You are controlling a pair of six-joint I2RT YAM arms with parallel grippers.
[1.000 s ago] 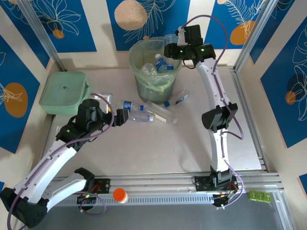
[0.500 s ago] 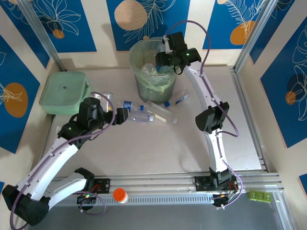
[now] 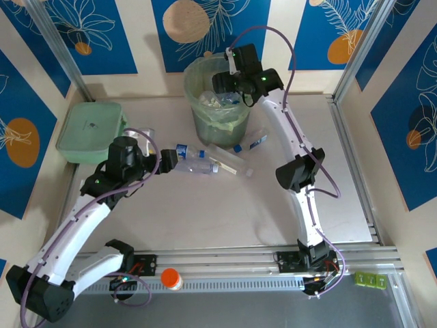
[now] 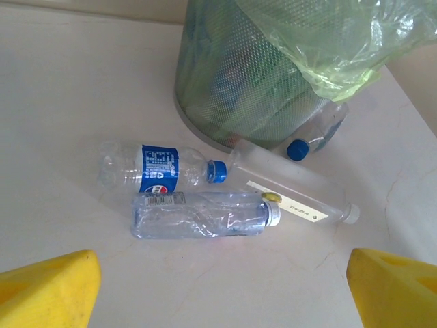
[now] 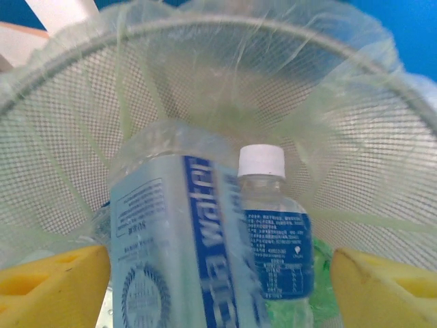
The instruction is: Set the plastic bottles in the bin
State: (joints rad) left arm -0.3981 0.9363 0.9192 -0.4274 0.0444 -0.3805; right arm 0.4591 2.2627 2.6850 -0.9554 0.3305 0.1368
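Pale tabletop [image 4: 68, 68], four bottles [image 4: 198, 214] beside one bin [image 4: 225, 89]; left fingers [image 4: 48, 287] apart, right fingers [image 5: 382, 287] apart.

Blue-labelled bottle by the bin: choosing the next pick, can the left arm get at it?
Probably yes: the open left claw faces the blue-labelled bottle, nothing on top, though a clear bottle lies close beside.

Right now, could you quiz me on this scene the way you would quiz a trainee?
1. True or false: the right gripper hangs over the bin.
2. The green box lies: A) left of the bin, B) right of it, C) inside it.
3. What colour is the cap on the jar?
Key: 1 true; 2 A; 3 orange.
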